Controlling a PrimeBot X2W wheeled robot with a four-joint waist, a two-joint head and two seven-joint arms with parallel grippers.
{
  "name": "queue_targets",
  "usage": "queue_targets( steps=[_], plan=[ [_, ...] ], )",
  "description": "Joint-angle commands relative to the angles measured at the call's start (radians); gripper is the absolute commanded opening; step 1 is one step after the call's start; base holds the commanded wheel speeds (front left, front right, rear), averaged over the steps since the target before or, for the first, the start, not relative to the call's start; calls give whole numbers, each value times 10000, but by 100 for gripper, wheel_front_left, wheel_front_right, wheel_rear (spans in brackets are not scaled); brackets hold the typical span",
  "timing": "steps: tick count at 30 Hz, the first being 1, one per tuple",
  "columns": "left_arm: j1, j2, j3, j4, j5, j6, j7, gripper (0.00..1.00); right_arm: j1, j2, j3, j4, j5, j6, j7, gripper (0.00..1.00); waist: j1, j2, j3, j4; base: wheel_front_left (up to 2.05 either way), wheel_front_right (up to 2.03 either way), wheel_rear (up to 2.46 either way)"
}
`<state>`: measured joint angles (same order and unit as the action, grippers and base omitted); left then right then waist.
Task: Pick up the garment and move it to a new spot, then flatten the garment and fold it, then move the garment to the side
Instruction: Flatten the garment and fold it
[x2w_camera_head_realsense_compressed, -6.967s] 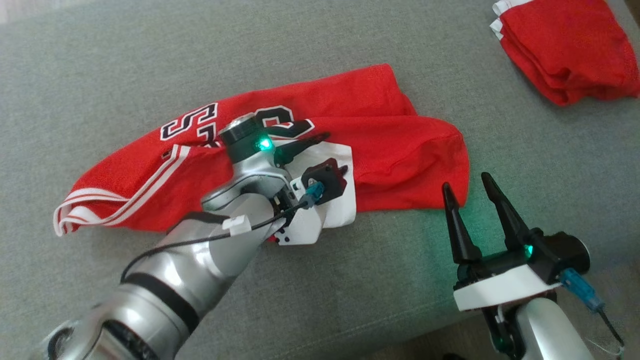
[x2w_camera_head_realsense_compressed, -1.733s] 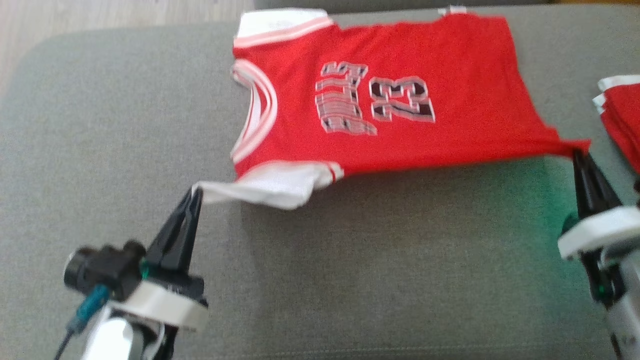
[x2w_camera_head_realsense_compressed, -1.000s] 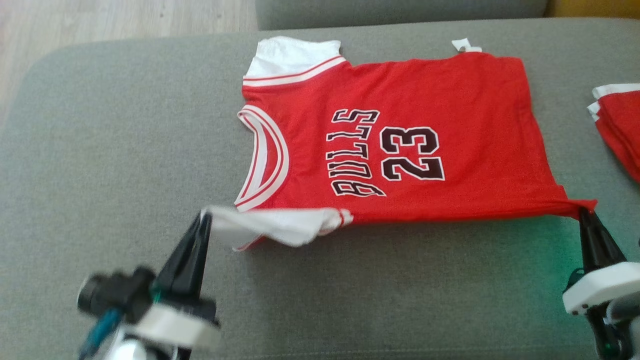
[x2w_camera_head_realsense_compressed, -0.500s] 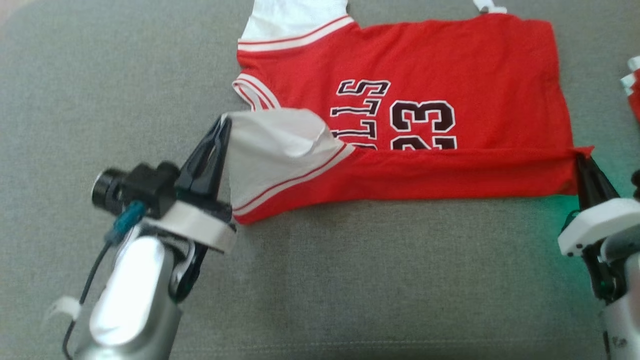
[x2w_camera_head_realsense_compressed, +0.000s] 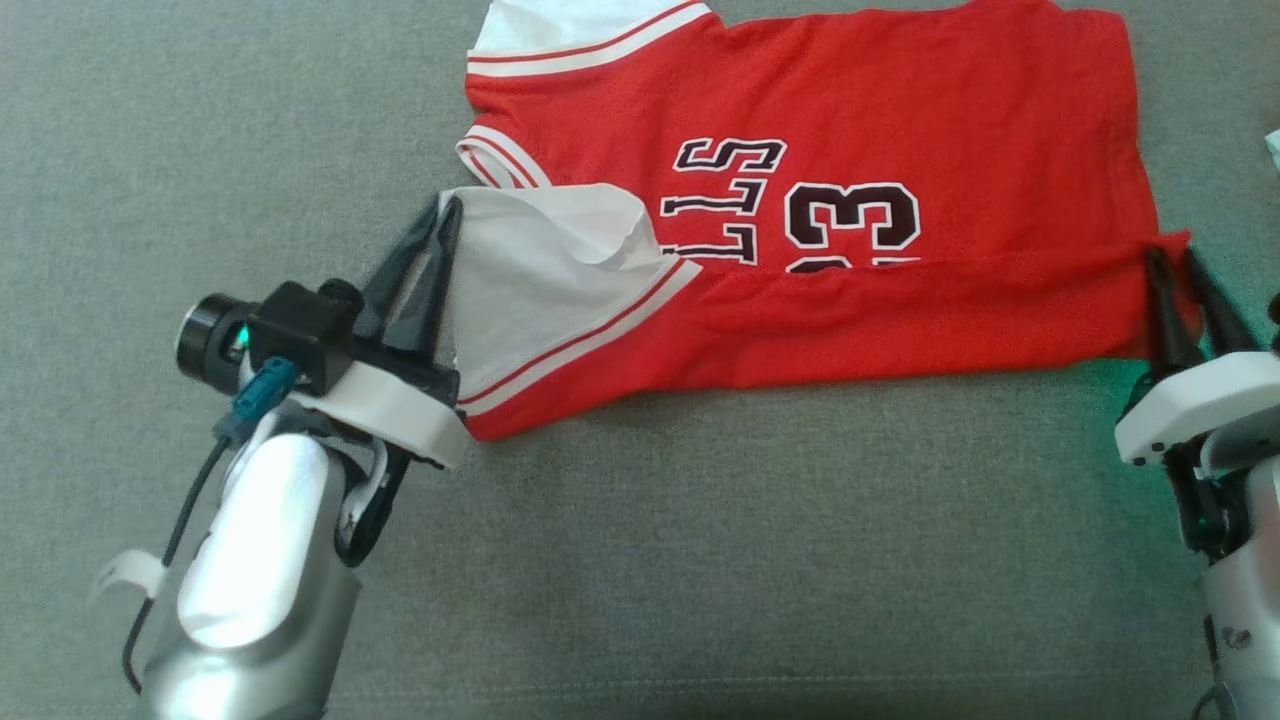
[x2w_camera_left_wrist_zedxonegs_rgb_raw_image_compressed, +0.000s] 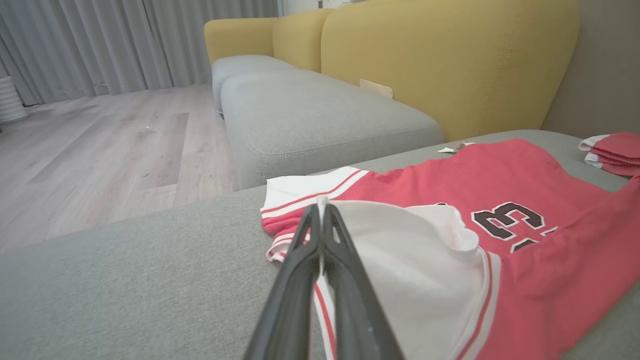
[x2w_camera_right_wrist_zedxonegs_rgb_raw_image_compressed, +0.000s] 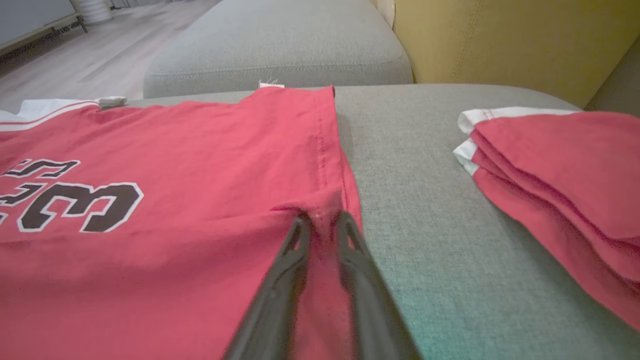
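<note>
The red jersey (x2w_camera_head_realsense_compressed: 850, 100) with black lettering lies spread on the grey cushion (x2w_camera_head_realsense_compressed: 700, 560), its near edge folded over onto the front. My left gripper (x2w_camera_head_realsense_compressed: 445, 208) is shut on the white sleeve corner, which shows pinched at the fingertips in the left wrist view (x2w_camera_left_wrist_zedxonegs_rgb_raw_image_compressed: 320, 204). My right gripper (x2w_camera_head_realsense_compressed: 1170, 255) is at the jersey's near right hem corner. In the right wrist view its fingers (x2w_camera_right_wrist_zedxonegs_rgb_raw_image_compressed: 300, 235) stand slightly apart, with puckered red cloth (x2w_camera_right_wrist_zedxonegs_rgb_raw_image_compressed: 175, 140) between them.
A folded stack of red garments (x2w_camera_right_wrist_zedxonegs_rgb_raw_image_compressed: 560, 165) lies on the cushion just right of the jersey. A second grey cushion (x2w_camera_left_wrist_zedxonegs_rgb_raw_image_compressed: 310, 115) and a yellow sofa back (x2w_camera_left_wrist_zedxonegs_rgb_raw_image_compressed: 450, 50) stand beyond, with wooden floor (x2w_camera_left_wrist_zedxonegs_rgb_raw_image_compressed: 100, 140) past the cushion's left edge.
Both grippers carried the jersey's near edge away from me, folding it over the front. The right gripper's fingers have parted. The head camera has tilted down.
</note>
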<state>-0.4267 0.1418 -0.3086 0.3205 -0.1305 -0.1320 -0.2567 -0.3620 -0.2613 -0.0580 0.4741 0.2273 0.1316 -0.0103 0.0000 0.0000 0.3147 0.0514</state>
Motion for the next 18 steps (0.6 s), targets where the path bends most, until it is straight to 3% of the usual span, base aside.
queue_targets(
  steps=[1,9,14,18],
  plan=[
    [-354,188,430,-302,111,33,-51,100,-211,-170,134,-256,-45,-9,-166,100,0,0,0,13,0,0,0],
    [1044,-384,1307,-784,-377,289,-51,100,130,34,122,-531,140,-9,-1283,100,0,0,-215,31,0,0,0],
    [2410,-746,1278,-85,-1155,342,-51,100,536,278,10,-672,225,-9,-1498,100,0,0,-277,-34,0,0,0],
    [2315,-867,968,716,-1887,291,-36,100,762,382,-174,-722,270,-9,-1507,100,0,0,-256,36,0,0,0]
  ],
)
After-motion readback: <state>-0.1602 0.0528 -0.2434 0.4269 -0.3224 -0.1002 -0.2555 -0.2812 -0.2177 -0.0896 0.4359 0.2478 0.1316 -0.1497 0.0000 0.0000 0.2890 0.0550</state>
